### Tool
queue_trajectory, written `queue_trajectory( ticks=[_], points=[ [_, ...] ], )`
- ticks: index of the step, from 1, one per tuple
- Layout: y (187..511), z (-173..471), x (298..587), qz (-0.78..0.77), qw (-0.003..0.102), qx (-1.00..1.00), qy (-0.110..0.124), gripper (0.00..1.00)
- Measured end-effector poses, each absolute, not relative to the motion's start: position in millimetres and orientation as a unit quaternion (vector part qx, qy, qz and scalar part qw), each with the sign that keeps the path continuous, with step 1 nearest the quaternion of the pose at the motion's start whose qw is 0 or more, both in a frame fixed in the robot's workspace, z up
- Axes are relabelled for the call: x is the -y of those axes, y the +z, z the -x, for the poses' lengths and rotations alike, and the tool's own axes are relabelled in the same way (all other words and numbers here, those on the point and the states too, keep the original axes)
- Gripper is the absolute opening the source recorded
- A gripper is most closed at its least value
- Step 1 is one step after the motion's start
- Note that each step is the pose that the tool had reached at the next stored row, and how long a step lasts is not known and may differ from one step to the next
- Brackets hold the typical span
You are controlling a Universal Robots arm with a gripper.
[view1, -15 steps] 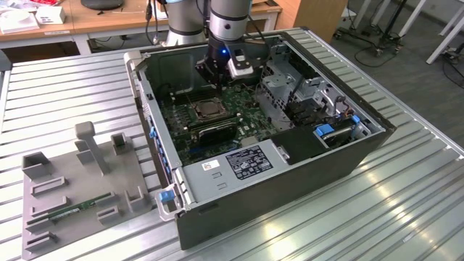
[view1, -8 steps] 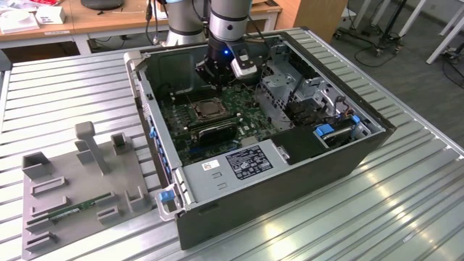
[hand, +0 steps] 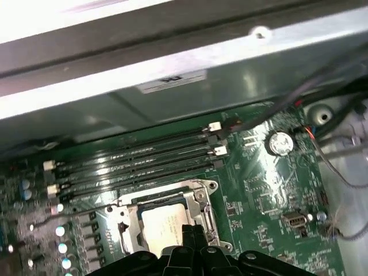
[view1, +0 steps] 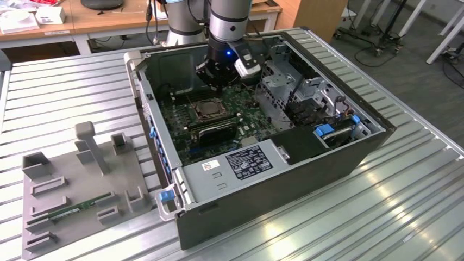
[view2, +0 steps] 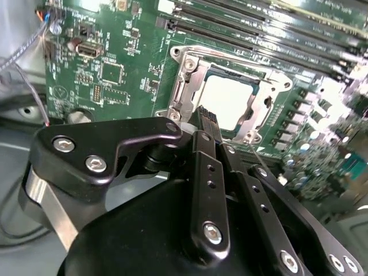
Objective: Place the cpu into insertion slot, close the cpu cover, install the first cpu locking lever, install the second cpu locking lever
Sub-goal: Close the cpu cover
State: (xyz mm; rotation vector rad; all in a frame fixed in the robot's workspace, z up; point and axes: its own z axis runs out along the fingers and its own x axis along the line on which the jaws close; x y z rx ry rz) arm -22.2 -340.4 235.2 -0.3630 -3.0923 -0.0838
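Observation:
The cpu (view2: 230, 100) (hand: 164, 221) lies flat in its socket on the green motherboard (view1: 239, 111), its pale metal top showing through a square opening. The silver cpu cover (view2: 185, 80) (hand: 202, 201) lies down around it. In both wrist views my gripper (view2: 207, 115) (hand: 192, 230) is shut with nothing between its black fingers, and its tips hover just above the socket's edge, beside the cpu. In the exterior view the gripper (view1: 214, 84) hangs inside the open computer case, right behind the socket (view1: 208, 109).
Memory slots (hand: 138, 164) run along the socket's far side, below the case wall (hand: 172, 103). Loose cables (hand: 339, 161) lie at the board's corner. A drive cage (view1: 290, 87) and a power supply (view1: 239, 163) crowd the case. A grey fixture tray (view1: 73, 185) sits at the exterior view's left.

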Motion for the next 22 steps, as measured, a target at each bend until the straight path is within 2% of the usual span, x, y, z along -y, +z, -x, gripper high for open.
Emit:
queue_trajectory(
  ticks=[3,8,22],
  points=[
    [234.8,22.3,340.5,0.106,0.011,0.994,-0.027,0.11],
    [233.1,22.5,340.4,0.094,-0.005,0.995,-0.029,0.11],
    [231.3,22.5,340.4,0.022,-0.006,0.999,-0.029,0.11]
  ],
)
